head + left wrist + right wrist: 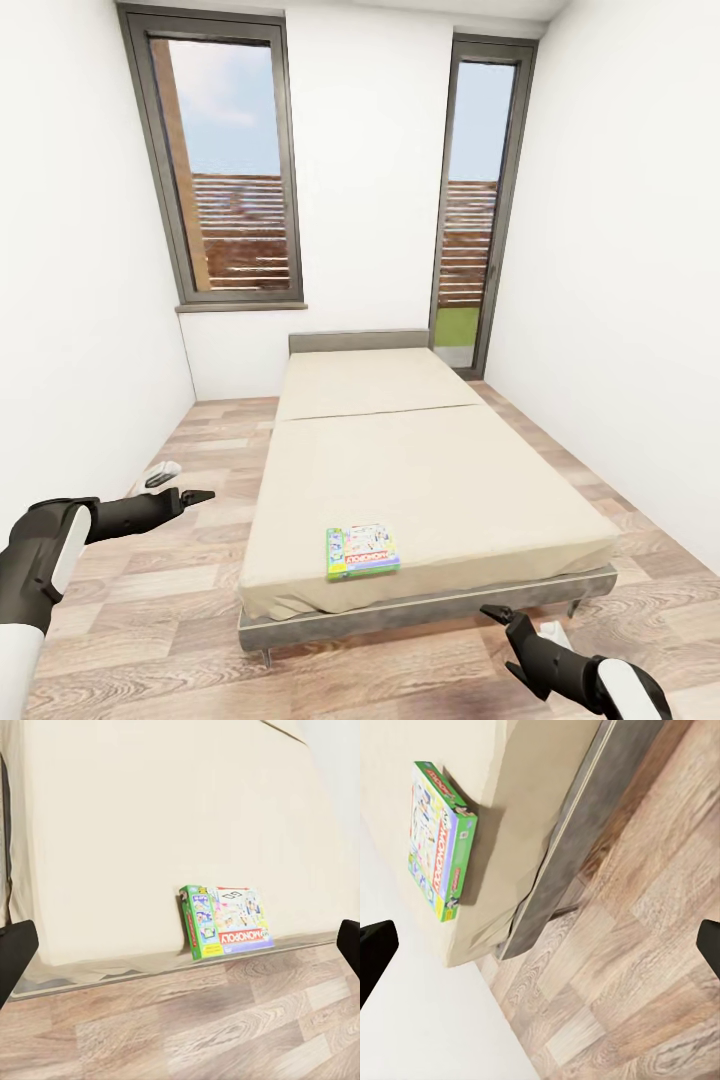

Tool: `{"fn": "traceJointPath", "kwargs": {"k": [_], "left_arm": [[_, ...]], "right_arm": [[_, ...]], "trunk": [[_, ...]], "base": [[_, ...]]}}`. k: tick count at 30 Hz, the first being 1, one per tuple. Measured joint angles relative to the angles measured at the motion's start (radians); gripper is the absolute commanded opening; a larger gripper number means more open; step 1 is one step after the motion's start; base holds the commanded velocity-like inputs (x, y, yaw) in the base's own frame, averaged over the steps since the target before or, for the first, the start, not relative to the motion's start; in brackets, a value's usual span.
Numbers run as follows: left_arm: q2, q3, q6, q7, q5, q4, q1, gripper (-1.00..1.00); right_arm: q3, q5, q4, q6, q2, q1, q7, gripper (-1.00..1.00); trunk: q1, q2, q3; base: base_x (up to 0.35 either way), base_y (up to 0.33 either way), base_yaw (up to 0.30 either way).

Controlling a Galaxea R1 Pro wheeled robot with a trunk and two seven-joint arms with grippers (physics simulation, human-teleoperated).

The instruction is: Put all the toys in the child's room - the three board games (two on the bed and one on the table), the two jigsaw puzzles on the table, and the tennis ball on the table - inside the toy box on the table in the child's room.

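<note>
On the beige mattress of the bed, near its foot edge and toward our left corner, we see one board game: a small flat box lying face up, white and pale on the lid with busy cartoon print, a red logo band, and a bright green side. It sits close to the mattress edge, nothing else touching it.

Our left gripper hangs over the wood floor beside the bed, well apart from the box and off to its left. Our right gripper hovers past the foot of the bed, lower and to the right of the box, also apart from it. Both sets of jaws stand spread wide and hold nothing.

The left wrist view gives the board game with its logo readable, the lid art and the green edge plain. The right wrist view shows the board game from beyond the corner, plus the grey bed frame and a slim leg beneath it. The head view alone takes in two tall windows
</note>
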Motion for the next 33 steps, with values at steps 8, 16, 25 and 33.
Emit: {"fn": "traceJointPath", "kwargs": {"k": [8, 16, 25, 33], "left_arm": [[0.001, 0.0, 0.001, 0.0, 0.0, 0.0, 0.0, 1.0], [0.003, 0.001, 0.003, -0.002, 0.001, 0.0, 0.0, 1.0], [0.012, 0.0, 0.005, -0.093, 0.002, 0.0, 0.0, 1.0], [0.052, 0.0, 0.006, -0.268, 0.002, 0.001, 0.0, 1.0]], "right_arm": [[0.038, 0.003, 0.066, -0.129, 0.005, 0.0, 0.0, 1.0], [0.064, -0.005, 0.173, -0.149, 0.001, -0.001, 0.051, 1.0], [0.068, 0.015, 0.213, -0.176, -0.002, -0.001, 0.234, 1.0], [0.07, 0.059, 0.236, -0.255, 0.001, -0.002, 0.309, 1.0]], "trunk": [[0.0, 0.0, 0.0], [0.0, 0.0, 0.0], [0.0, 0.0, 0.0], [0.0, 0.0, 0.0]], "base": [[0.0, 0.0, 0.0], [0.0, 0.0, 0.0], [0.0, 0.0, 0.0], [0.0, 0.0, 0.0]]}}
